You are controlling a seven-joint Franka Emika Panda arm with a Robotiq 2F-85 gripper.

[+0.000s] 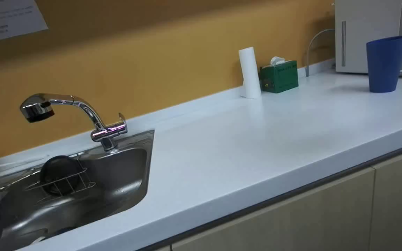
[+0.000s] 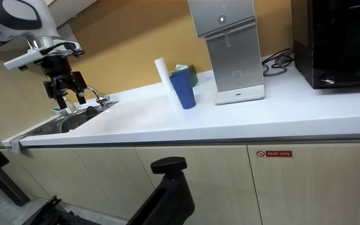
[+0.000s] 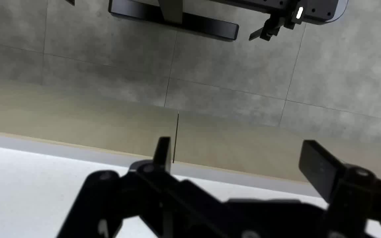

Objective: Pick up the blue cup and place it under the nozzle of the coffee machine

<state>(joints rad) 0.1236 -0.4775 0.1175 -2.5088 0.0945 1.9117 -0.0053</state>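
The blue cup (image 1: 386,66) stands upright on the white counter (image 1: 257,139). It also shows in an exterior view (image 2: 183,90), left of the coffee machine and apart from it. The coffee machine (image 2: 239,68) is a tall grey-fronted box with a white base and a small nozzle part (image 2: 227,39) high on its front. Its white side (image 1: 368,21) is partly behind the cup. My gripper (image 2: 72,103) is open and empty, high near the sink end, far from the cup. In the wrist view its fingers (image 3: 236,142) are wide apart over the counter edge; cup and machine are out of view there.
A white cylinder (image 1: 250,73) and a green tissue box (image 1: 281,77) stand by the wall behind the cup. A sink (image 1: 148,157) with a faucet (image 1: 89,111) lies at one end. A black appliance (image 2: 333,47) and cables (image 2: 280,64) are beyond the machine. A black stand (image 2: 170,187) is in front.
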